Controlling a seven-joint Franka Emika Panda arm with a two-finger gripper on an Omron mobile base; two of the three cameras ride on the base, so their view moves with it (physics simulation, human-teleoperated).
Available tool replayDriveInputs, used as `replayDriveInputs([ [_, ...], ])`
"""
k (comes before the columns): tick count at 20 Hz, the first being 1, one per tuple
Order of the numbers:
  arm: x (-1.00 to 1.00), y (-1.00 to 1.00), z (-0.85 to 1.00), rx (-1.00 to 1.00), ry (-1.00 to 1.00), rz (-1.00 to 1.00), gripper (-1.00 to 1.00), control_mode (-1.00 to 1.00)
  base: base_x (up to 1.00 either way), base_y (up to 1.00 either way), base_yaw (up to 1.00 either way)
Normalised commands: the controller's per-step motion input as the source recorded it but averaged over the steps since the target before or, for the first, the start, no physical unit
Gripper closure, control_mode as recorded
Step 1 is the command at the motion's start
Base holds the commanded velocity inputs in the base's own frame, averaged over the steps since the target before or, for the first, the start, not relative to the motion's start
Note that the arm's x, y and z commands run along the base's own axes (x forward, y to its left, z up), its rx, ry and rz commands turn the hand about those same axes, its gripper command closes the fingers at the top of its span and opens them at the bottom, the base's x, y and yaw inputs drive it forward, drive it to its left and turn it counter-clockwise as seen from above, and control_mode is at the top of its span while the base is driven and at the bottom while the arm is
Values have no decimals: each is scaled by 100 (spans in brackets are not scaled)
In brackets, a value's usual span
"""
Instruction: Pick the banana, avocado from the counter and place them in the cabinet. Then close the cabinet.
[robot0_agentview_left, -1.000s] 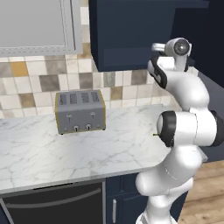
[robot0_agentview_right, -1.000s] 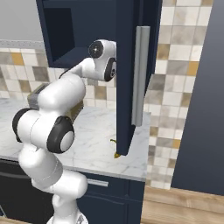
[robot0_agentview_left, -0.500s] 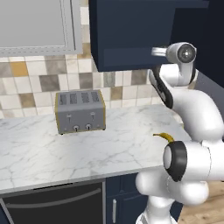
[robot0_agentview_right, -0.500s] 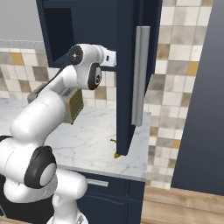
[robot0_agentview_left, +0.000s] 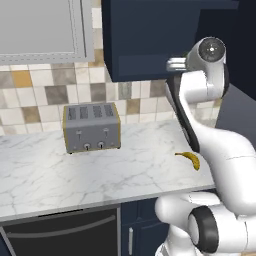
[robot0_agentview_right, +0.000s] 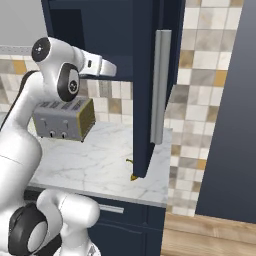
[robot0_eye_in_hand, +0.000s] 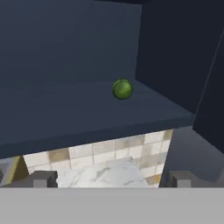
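As you read the left base view, note that the banana (robot0_agentview_left: 189, 159) lies on the table (robot0_agentview_left: 100, 172), near its right end and well apart from the toaster (robot0_agentview_left: 92, 127); you may judge this half of the picking as not yet done. Above it hangs the cabinet (robot0_agentview_left: 145, 40), toward which the arm's wrist reaches.

Turning to the right base view, you see the cabinet door (robot0_agentview_right: 152, 85) standing open, its silver bar handle (robot0_agentview_right: 159, 86) facing you, so the closing step also remains. A yellow tip of the banana (robot0_agentview_right: 133, 176) peeks out beneath the door's lower edge, on the table (robot0_agentview_right: 90, 167). The wrist points into the cabinet opening; the fingers themselves are hidden there.

Consulting the hand view, you find the avocado (robot0_eye_in_hand: 122, 89) resting alone on the cabinet shelf (robot0_eye_in_hand: 65, 113), touched by nothing; you may count that placement as done. The pincer (robot0_eye_in_hand: 109, 178) stands wide, its two tips far apart at the lower edge, holding nothing.
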Motion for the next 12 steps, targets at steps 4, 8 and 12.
replayDriveInputs([
  [4, -100, 15, -30, 1, 7, 0, -100, -100, 0, 0, 0],
  [8, -99, 1, -63, 5, 10, 0, -100, -100, 0, 0, 0],
  [12, -74, 0, -65, 5, 18, 0, -100, -100, 0, 0, 0],
])
